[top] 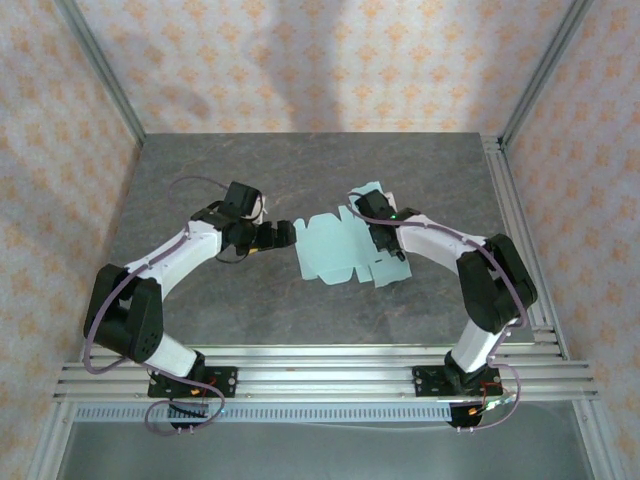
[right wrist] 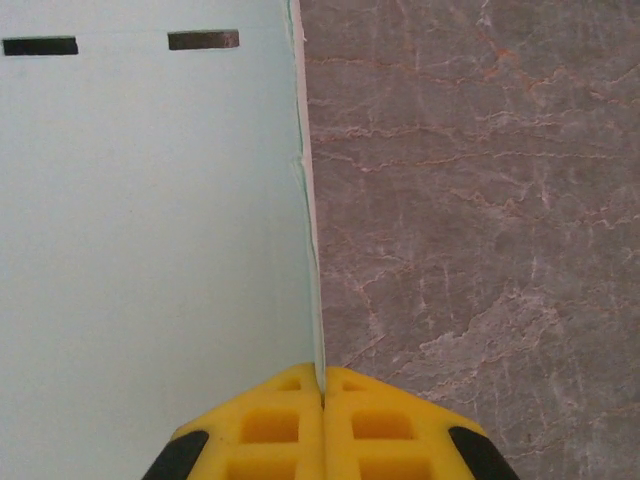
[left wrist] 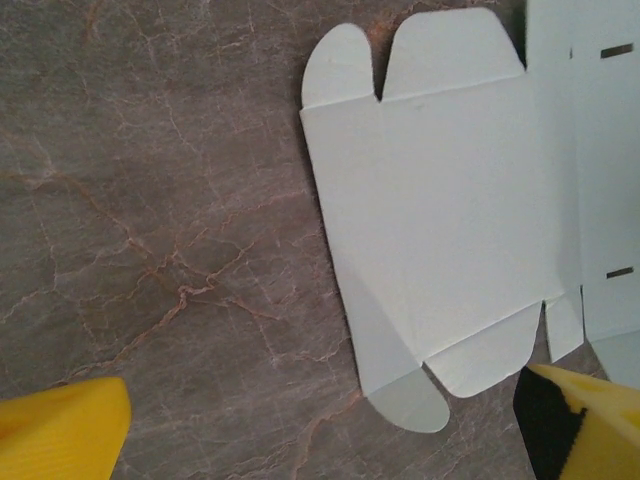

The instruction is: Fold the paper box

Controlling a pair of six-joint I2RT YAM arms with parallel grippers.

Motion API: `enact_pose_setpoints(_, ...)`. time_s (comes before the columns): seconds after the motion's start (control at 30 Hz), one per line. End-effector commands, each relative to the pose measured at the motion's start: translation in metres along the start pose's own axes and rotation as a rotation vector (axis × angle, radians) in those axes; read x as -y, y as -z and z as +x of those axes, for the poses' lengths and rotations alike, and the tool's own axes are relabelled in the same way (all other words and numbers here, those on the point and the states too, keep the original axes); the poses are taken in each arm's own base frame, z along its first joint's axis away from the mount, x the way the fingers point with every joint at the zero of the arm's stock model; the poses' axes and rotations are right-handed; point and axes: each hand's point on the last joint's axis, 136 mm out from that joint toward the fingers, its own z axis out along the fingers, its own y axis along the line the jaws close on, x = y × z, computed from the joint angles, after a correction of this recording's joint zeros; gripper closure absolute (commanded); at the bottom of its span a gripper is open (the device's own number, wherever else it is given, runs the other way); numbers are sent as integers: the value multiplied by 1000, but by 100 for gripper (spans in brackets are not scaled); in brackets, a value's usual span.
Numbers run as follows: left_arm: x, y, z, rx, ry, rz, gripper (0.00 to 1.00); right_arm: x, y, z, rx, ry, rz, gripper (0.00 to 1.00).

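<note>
Paper box (top: 335,250) is barely folded, mostly flat on the counter (top: 220,310). The right gripper (right wrist: 322,382) pinches its edge; the left gripper (top: 286,236) gapes beside it.

The box (top: 335,250) is an unfolded die-cut sheet of pale mint-blue card. It lies mostly flat at the centre of the table (top: 200,200), spread a little toward 3 o'clock. In the left wrist view one broad panel has rounded flaps at 12 and 6 o'clock, and the next panel, at 3 o'clock, has two small slots. In the right wrist view two dark slots sit at 10 to 11 o'clock. One long edge runs down to 6 o'clock, pinched in the right gripper (right wrist: 322,400).
</note>
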Motion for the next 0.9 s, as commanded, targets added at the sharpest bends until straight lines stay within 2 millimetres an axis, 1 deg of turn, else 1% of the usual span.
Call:
enact_pose_setpoints(0.0,5,3,-9,48,-66,22,1,1,8,-9,65,-61,-78,100)
enact_pose_setpoints(0.03,6,4,-12,60,-94,28,4,-5,8,-10,69,-83,-153,100)
enact_pose_setpoints(0.1,13,7,-17,91,-173,54,6,-23,14,-10,79,-113,-340,100)
enact_pose_setpoints(0.2,19,8,-28,128,-268,61,6,-44,32,-14,126,-109,-561,100)
enact_pose_setpoints(0.27,19,4,-35,116,-317,42,7,-51,41,-14,140,-85,-651,100)
enact_pose_setpoints(0.33,11,-5,-44,96,-321,-23,10,-52,44,-13,144,-54,-682,100)
enact_pose_setpoints(0.37,11,-11,-47,80,-333,-29,11,-50,44,-12,140,-42,-685,100)
enact_pose_setpoints(0.43,16,-19,-53,64,-358,-12,12,-48,44,-12,133,-29,-694,100)
enact_pose_setpoints(0.57,29,-34,-62,32,-430,45,16,-47,48,-11,126,-5,-734,100)
enact_pose_setpoints(0.67,32,-44,-68,2,-473,49,24,-50,52,-12,119,17,-764,100)
enact_pose_setpoints(0.8,43,-58,-71,-59,-500,112,28,-51,51,-11,100,31,-775,100)
enact_pose_setpoints(0.83,44,-66,-69,-87,-498,132,30,-51,51,-10,95,32,-776,100)
enact_pose_setpoints(0.87,47,-68,-69,-102,-496,147,31,-51,51,-10,96,33,-777,100)
